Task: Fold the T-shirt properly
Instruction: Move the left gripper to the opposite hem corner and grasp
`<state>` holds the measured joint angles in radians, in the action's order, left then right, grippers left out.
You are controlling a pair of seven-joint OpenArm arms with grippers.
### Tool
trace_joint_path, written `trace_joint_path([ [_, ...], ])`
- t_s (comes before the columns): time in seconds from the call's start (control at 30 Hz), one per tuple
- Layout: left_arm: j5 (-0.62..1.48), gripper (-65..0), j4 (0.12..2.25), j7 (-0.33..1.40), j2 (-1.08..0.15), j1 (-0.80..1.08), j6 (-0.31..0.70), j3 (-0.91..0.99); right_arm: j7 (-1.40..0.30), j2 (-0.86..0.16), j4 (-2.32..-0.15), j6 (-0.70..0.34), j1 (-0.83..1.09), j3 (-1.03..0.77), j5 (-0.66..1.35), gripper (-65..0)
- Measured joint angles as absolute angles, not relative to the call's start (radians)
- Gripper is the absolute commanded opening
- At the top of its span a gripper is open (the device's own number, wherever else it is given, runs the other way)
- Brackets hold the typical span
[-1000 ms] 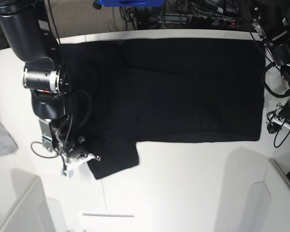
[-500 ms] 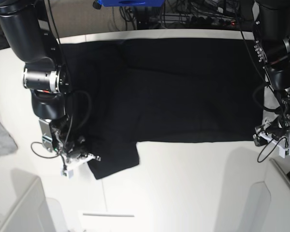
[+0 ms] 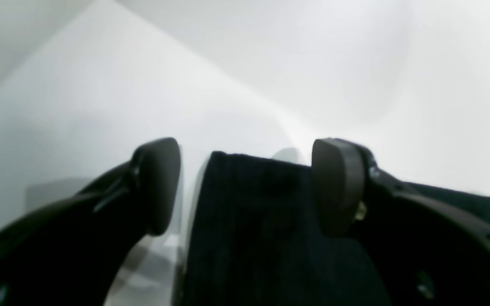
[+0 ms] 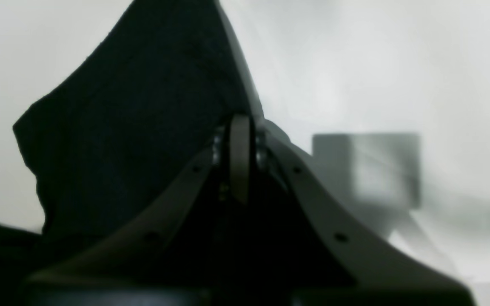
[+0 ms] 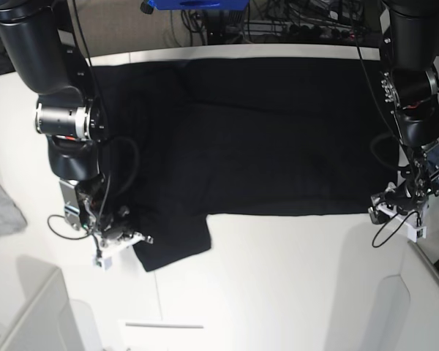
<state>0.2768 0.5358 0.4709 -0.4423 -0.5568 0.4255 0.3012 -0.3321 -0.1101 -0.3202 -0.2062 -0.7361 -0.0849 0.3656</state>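
The black T-shirt (image 5: 278, 139) lies spread flat on the white table (image 5: 278, 278), one sleeve (image 5: 172, 241) sticking out toward the near edge. My right gripper (image 5: 128, 238) sits at that sleeve's left edge. In the right wrist view its fingers (image 4: 240, 157) are shut on the T-shirt (image 4: 134, 127), with cloth rising past them. My left gripper (image 5: 390, 206) is at the shirt's near right corner. The left wrist view shows it open (image 3: 249, 187), with the T-shirt's corner (image 3: 262, 238) lying between the two pads, touching neither.
A small grey cloth (image 5: 0, 208) lies at the left edge. White bins stand at the near left (image 5: 29, 314) and near right (image 5: 424, 292). A thin white strip (image 5: 163, 325) lies near the front. Cables (image 5: 293, 25) run behind the table.
My left arm has swung in from the right edge and come down to the shirt's near right corner. The right arm and the shirt have not moved.
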Motion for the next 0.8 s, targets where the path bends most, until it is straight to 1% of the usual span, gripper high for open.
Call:
trace_joint_path([
  [0.3,0.281,-19.3,0.537,0.451,-0.423,-0.55,0.426,0.301,-0.332,-0.111,-0.321,-0.207,-0.736,-0.085,0.366,-65.0],
  [0.33,0.285,-21.7,0.537,0.442,-0.423,-0.546,0.426,0.301,-0.332,-0.111,-0.321,-0.207,-0.736,-0.085,0.366,-65.0],
  [0.4,0.287,-29.8,0.539,0.433,-0.421,-0.539,0.424,0.301,-0.332,-0.111,-0.321,-0.206,-0.736,-0.085,0.366,-65.0],
  [0.53,0.287,-51.7,0.539,0.437,-0.418,-0.535,0.426,0.301,-0.332,-0.112,-0.321,-0.207,-0.736,-0.085,0.366,-65.0],
  [0.63,0.288,-63.8,0.539,0.439,-0.415,-0.534,0.425,0.301,-0.332,-0.112,-0.321,-0.207,-0.736,-0.085,0.366,-65.0],
  [0.7,0.289,-65.0,0.539,0.439,-0.416,-0.534,0.425,0.286,-0.332,-0.112,-0.321,-0.207,-0.736,-0.085,0.366,-65.0],
  [0.8,0.292,-65.0,0.546,0.427,-0.422,-0.536,0.425,0.192,-0.348,-0.112,-0.356,-0.205,-0.724,-0.084,0.358,-65.0],
])
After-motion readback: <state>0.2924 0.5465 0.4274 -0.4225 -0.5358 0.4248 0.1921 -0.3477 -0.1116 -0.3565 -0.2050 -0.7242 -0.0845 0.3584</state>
